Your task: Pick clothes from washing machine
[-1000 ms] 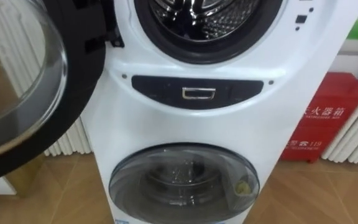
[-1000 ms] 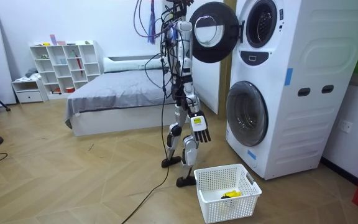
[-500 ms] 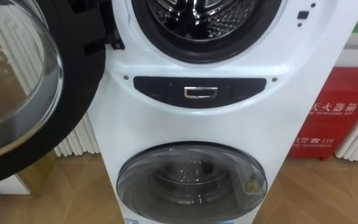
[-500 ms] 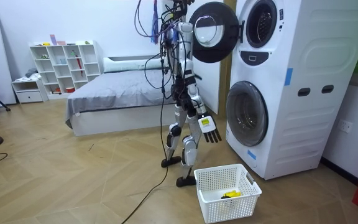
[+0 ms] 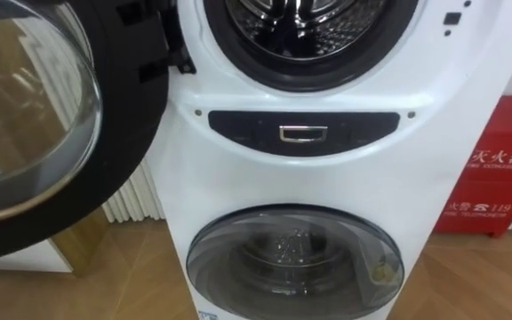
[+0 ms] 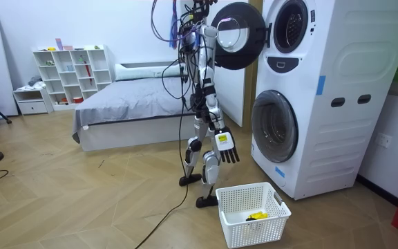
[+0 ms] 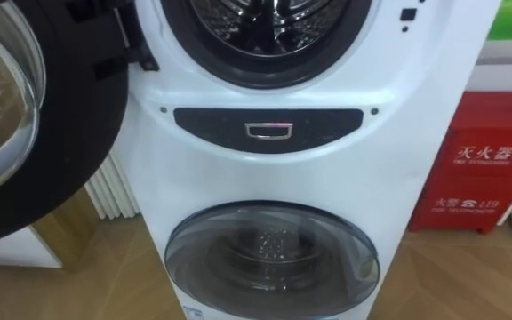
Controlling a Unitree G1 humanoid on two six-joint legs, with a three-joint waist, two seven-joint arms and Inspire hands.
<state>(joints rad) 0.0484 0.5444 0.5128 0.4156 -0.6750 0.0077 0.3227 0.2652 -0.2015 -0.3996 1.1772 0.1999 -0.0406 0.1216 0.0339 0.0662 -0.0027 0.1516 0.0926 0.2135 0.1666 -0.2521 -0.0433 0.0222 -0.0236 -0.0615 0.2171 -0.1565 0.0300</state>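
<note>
The robot stands upright on the wood floor facing the stacked washing machine (image 5: 469,124), with the bed (image 6: 123,104) behind it. The upper round door (image 5: 123,133) is swung wide open at nine o'clock of the drum (image 5: 318,27), whose visible part is bare ribbed metal. The lower door (image 5: 296,262), at six o'clock, is closed. The right hand (image 6: 225,146) hangs at the robot's side, fingers loosely spread, holding nothing. A white basket (image 6: 244,232) sits on the floor at five o'clock of its feet. A small yellow item (image 6: 257,216) lies inside it, and I cannot tell whether it is clothing.
</note>
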